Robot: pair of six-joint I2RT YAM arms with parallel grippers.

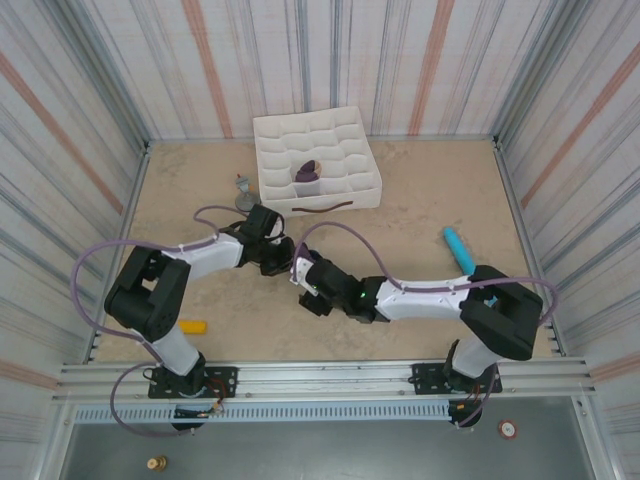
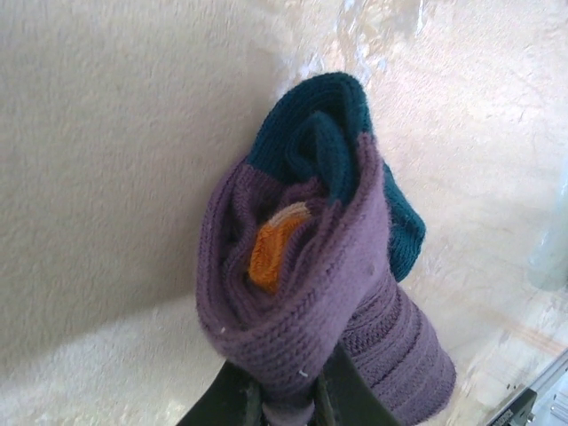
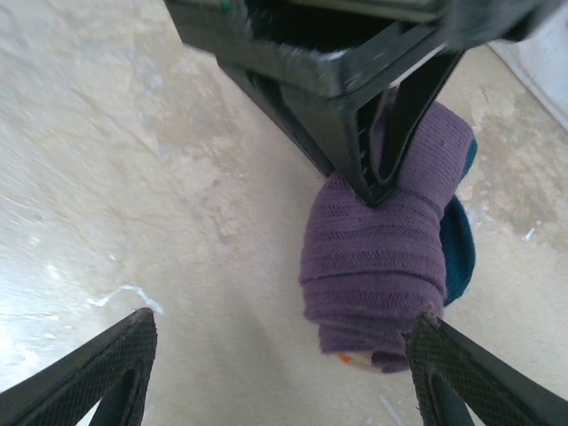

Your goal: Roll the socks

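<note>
From my station I see the left claw (image 2: 286, 410) closed tight on a sock roll (image 2: 311, 293), its two dark fingers pinching the lower end of the purple fabric. The roll is a thick ribbed purple wrap with a dark teal toe bulging at one end and a patch of orange cuff tucked in the middle. It hangs over the pale tabletop (image 2: 106, 177) just in front of the arms, near the centre; I cannot tell whether it touches the surface. The right claw (image 3: 275, 377) is spread wide and holds nothing. Its textured black fingers (image 3: 98, 382) stand on either side of the roll's low end, one well off to the side and the other right against the purple edge, though I cannot tell if it makes contact. Farther back on the tabletop, a white tray (image 1: 345, 125) of small cells holds a second roll (image 1: 307, 172) in one of its middle cells. A teal cylinder (image 1: 458, 247) lies off to the right, and a yellow block (image 1: 192, 326) sits near the left arm's base.
</note>
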